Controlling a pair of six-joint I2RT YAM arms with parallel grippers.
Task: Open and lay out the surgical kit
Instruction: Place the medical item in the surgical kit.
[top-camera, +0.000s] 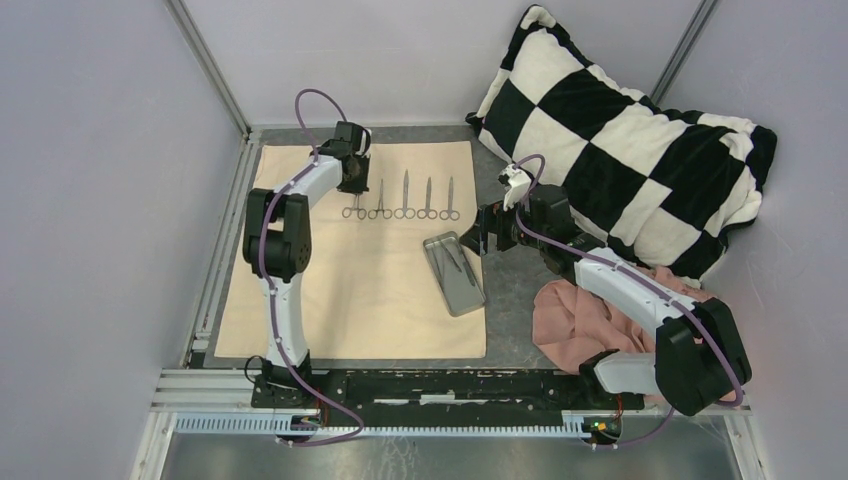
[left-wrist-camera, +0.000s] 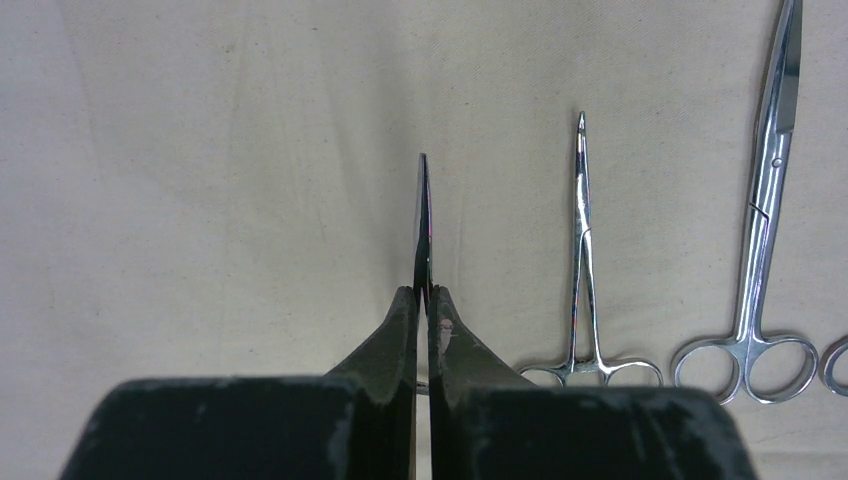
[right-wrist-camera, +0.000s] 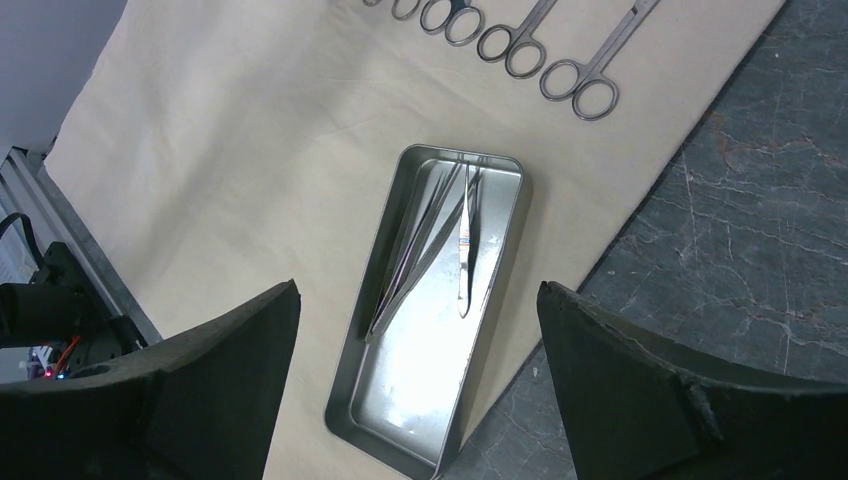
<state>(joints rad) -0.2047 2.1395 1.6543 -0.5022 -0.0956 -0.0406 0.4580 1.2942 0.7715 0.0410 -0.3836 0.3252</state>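
The beige cloth wrap (top-camera: 330, 290) lies spread flat. Several steel instruments lie in a row at its far end, among them a slim clamp (left-wrist-camera: 585, 250) and scissors (left-wrist-camera: 765, 200). My left gripper (top-camera: 350, 180) is shut on the leftmost instrument (left-wrist-camera: 423, 220), whose blade sticks out edge-on past the fingers (left-wrist-camera: 400, 330), low over the cloth. The grey metal tray (top-camera: 468, 300) sits at the cloth's right edge and holds a few slim tools (right-wrist-camera: 465, 240). My right gripper (top-camera: 478, 238) is open and empty above the tray (right-wrist-camera: 420, 380).
A black-and-white checkered pillow (top-camera: 620, 140) leans in the back right corner. A pink cloth (top-camera: 575, 320) lies crumpled under the right arm. Dark bare tabletop (right-wrist-camera: 740, 220) shows right of the wrap. Walls close in on the left, back and right.
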